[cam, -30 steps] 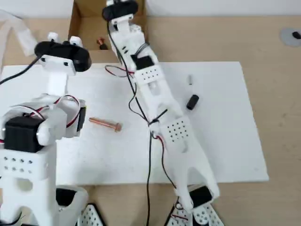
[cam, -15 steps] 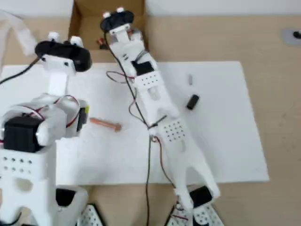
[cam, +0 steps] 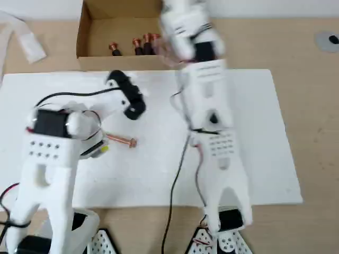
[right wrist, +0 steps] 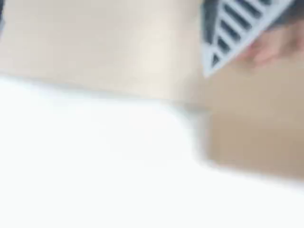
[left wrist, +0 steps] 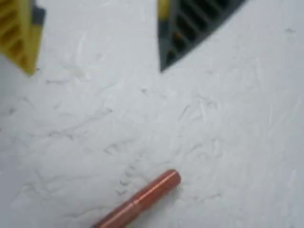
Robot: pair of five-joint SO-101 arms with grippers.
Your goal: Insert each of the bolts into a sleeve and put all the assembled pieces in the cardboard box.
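Overhead; close wrist views sharing mat (cam: 265,159)

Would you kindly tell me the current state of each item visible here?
cardboard box: open on top, pieces inside.
assembled pieces: lying in the cardboard box.
bolt: lying flat on the white mat, no sleeve on it.
left gripper: open, empty, near the bolt.
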